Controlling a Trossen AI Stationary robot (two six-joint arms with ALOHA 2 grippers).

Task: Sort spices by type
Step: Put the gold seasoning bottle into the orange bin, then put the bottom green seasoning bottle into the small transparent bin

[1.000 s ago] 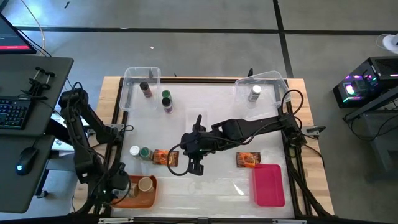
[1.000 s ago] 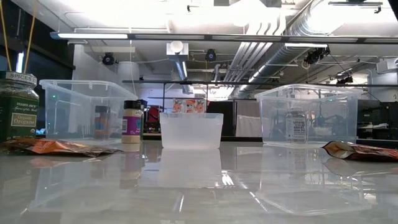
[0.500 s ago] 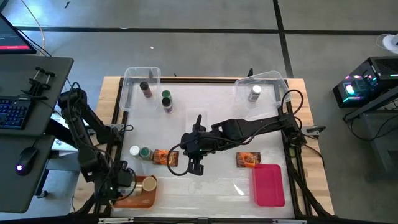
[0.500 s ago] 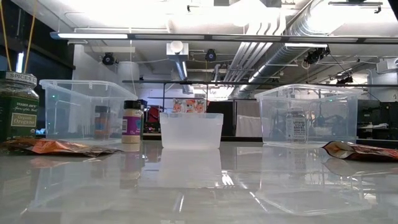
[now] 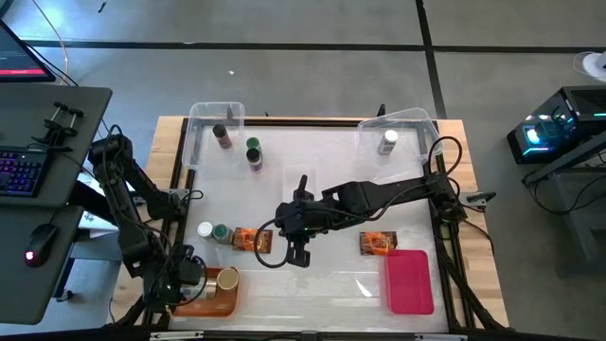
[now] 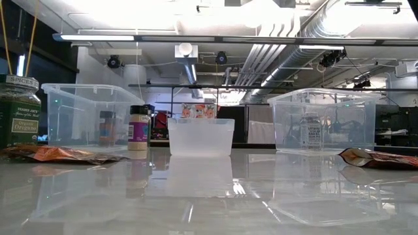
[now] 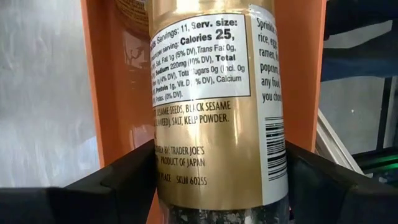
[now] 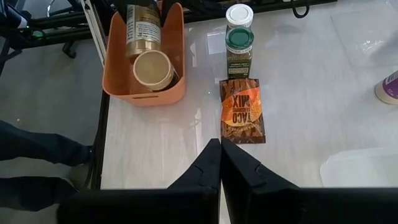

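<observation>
My left gripper (image 5: 192, 272) is at the table's near left corner, over the orange tray (image 5: 206, 303), shut on a gold-labelled jar (image 7: 214, 106). A tan-lidded jar (image 5: 227, 279) stands upright in that tray. My right gripper (image 5: 295, 254) hovers shut above the table's middle, touching nothing. To its left lie an orange-red foil packet (image 8: 242, 112), a green-lidded jar (image 8: 239, 50) and a white-lidded jar (image 8: 239, 14). A second packet (image 5: 378, 243) lies right of centre. My left gripper pinches the gold-labelled jar between its two fingers (image 7: 124, 183), one on each side of the labelled body. The jar lies across the fingers, and its far end reaches into the orange tray (image 8: 140, 25). Whether it rests on the tray's floor cannot be told.
A pink tray (image 5: 409, 280) sits at the near right. Clear tubs stand at the far left (image 5: 216, 118) with a dark-lidded jar (image 5: 221, 135) and at the far right (image 5: 398, 128) with a white-lidded jar (image 5: 389, 140). Another green-lidded jar (image 5: 253, 152) and a small clear tub (image 6: 200, 136) stand between them.
My left gripper has shifted a little toward the table's right, over the orange tray, and then stayed there. The right arm has kept still.
</observation>
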